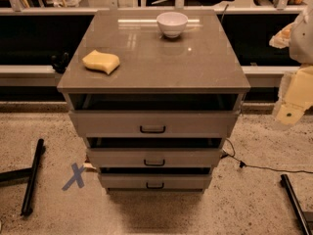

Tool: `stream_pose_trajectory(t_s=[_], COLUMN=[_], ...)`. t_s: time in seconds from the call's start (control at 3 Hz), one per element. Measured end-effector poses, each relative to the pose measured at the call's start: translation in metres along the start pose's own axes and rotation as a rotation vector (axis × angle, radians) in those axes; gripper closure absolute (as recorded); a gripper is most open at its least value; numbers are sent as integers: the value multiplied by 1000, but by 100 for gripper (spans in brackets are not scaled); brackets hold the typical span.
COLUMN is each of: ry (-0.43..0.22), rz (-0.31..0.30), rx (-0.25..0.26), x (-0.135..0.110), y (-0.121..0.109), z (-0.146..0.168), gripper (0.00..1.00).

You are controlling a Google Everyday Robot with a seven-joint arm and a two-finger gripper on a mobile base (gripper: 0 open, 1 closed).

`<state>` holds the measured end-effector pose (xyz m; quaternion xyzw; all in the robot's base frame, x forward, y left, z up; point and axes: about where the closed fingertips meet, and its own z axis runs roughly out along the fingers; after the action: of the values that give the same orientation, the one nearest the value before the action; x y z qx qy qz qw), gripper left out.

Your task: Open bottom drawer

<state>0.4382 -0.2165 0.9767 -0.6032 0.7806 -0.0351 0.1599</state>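
Observation:
The grey-beige cabinet [151, 77] stands in the middle of the view with three drawer fronts stacked. The bottom drawer [122, 181] is the narrowest and lowest front, with a small black bar handle [155, 185] at its centre. A dark gap shows above its front. My gripper [293, 106], a cream-coloured part of the arm, hangs at the right edge of the view. It is higher than the top drawer, well to the right of the cabinet and far above the bottom drawer's handle. It touches nothing.
A white bowl [172, 23] and a yellow sponge [101, 61] lie on the cabinet top. Black bars lie on the floor at left [32, 177] and at right [295, 202]. A black cable [259, 168] runs along the floor at right. A blue tape cross [75, 176] marks the floor.

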Motion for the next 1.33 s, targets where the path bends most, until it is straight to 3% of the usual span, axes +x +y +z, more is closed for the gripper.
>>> stream_pose_trajectory(t_s=[0.33, 0.67, 1.0, 1.33], ry=[0, -37, -114, -243], rz=[-16, -45, -46, -13], rx=[22, 37, 9, -5], x=[3, 9, 17, 9], y=[4, 26, 44, 45], z=[-6, 19, 83, 160], gripper=[0, 0, 0, 0])
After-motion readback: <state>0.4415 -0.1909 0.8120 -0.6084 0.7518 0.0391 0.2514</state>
